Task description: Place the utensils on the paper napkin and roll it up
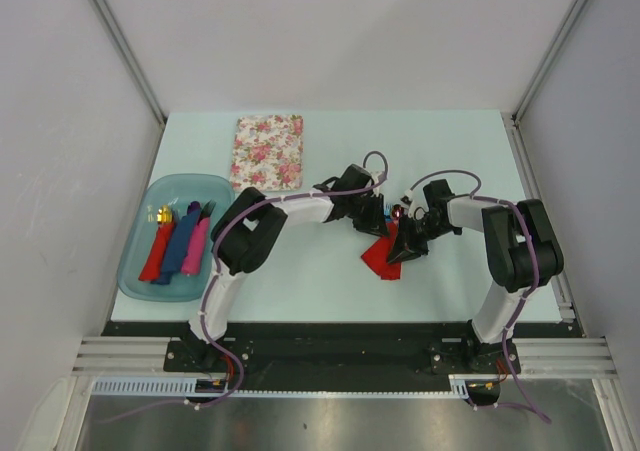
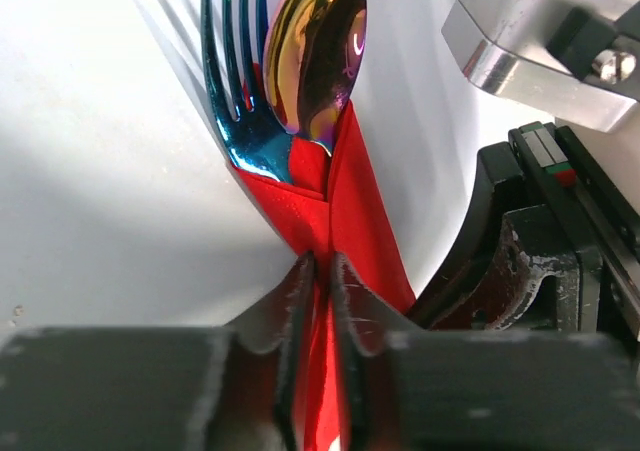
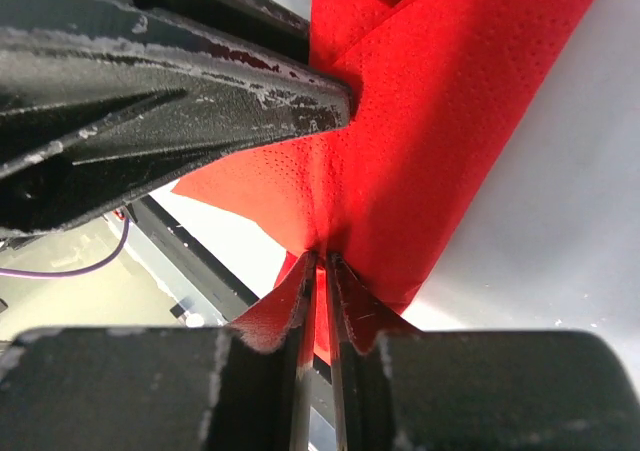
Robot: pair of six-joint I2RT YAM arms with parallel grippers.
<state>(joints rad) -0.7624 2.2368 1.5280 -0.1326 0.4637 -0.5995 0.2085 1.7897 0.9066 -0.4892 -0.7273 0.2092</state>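
Observation:
The red paper napkin [image 1: 382,256] lies at the table's middle, partly folded round the utensils. In the left wrist view the metallic blue fork [image 2: 232,91] and the red-gold spoon [image 2: 315,51] stick out of the napkin's [image 2: 335,211] fold, heads side by side. My left gripper [image 2: 320,271] is shut on the napkin just below the heads. My right gripper [image 3: 320,266] is shut on the napkin's [image 3: 440,121] lower edge, with the left gripper's black body close above it. From above, the two grippers [image 1: 372,216] [image 1: 408,239] meet over the napkin.
A blue tray [image 1: 140,261] at the left holds red, blue and pink napkin rolls, one with a gold-tipped utensil [image 1: 163,214]. A floral pad [image 1: 268,151] lies at the back. The table's front edge runs just below the napkin.

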